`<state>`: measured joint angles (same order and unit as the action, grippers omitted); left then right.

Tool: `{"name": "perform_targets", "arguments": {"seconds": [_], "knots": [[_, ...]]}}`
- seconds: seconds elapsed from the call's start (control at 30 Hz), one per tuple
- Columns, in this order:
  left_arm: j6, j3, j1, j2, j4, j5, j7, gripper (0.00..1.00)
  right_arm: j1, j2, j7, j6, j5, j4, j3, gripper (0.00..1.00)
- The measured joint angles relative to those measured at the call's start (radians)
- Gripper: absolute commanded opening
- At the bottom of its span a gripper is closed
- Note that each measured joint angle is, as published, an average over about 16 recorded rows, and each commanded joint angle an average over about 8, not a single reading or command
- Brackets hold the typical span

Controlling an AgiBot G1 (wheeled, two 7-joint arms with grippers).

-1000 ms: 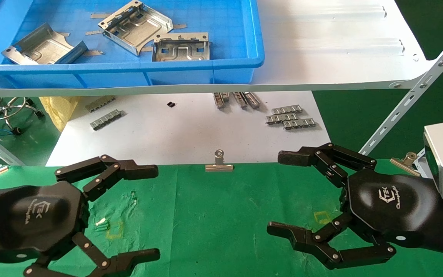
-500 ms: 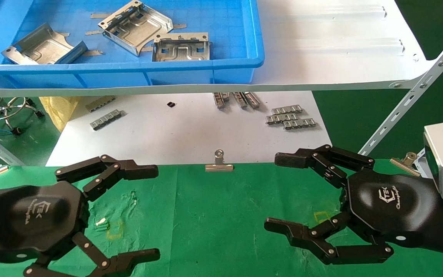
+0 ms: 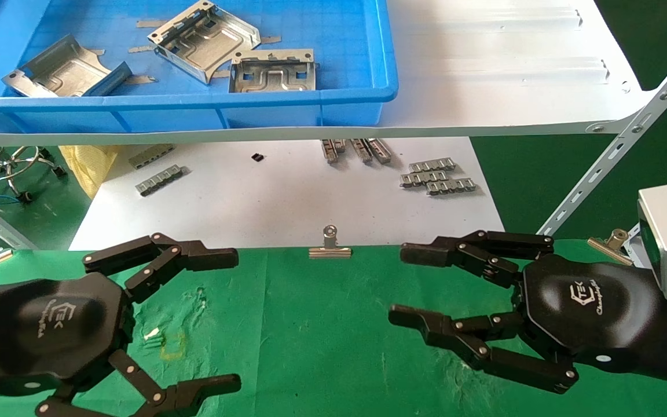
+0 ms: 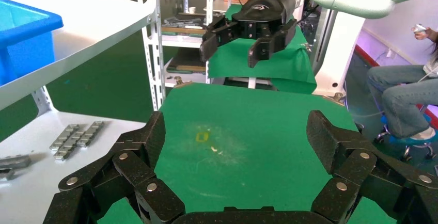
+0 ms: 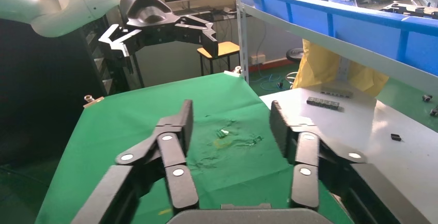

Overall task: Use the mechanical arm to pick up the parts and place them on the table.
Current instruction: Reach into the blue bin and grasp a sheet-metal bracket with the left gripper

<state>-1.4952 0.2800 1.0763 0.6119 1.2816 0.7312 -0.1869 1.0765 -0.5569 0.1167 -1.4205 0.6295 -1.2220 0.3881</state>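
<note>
Green cloth covers the surface [image 3: 310,324] beneath us, and a clip [image 3: 330,248] marks its far edge. Our left hand [image 3: 154,318] hovers on one side of the clip, fingers spread and holding nothing, where it was a second ago. Our right hand [image 3: 455,301] on the other side has shifted: over the last second its fingertips have slid toward the clip and its fingers have drawn nearer together, though they remain released and hold nothing. The three parts [image 3: 200,40] lie well beyond the clip, in the blue bin [image 3: 333,98] up on the white shelf [image 3: 484,75], none of them touched. We read this as the start of a reach: no part has reached the surface yet, and our right hand must rise over the shelf edge before it can grasp one.
</note>
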Motion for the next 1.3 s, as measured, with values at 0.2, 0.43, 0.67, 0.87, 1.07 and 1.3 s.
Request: {"name": "perform_targets", "arguments": {"seconds": [0.2,0.43,0.67,0.87,1.07,1.3], "knots": [[0.003,-0.001,0.006,0.001,-0.001,0.003,0.001,1.0,0.0,0.0,0.0,0.0,0.0,0.0,0.0,0.0],[0.025,0.008,0.087,0.027,-0.031,0.047,0.002,1.0,0.0,0.0,0.0,0.0,0.0,0.0,0.0,0.0],[0.071,0.047,0.291,0.117,-0.18,0.162,0.012,1.0,0.0,0.0,0.0,0.0,0.0,0.0,0.0,0.0],[0.122,0.101,0.515,0.238,-0.426,0.292,0.044,1.0,0.0,0.0,0.0,0.0,0.0,0.0,0.0,0.0],[0.197,0.155,0.711,0.357,-0.713,0.411,0.089,1.0,0.0,0.0,0.0,0.0,0.0,0.0,0.0,0.0],[0.29,0.202,0.864,0.446,-0.977,0.508,0.122,1.0,0.0,0.0,0.0,0.0,0.0,0.0,0.0,0.0]]}}
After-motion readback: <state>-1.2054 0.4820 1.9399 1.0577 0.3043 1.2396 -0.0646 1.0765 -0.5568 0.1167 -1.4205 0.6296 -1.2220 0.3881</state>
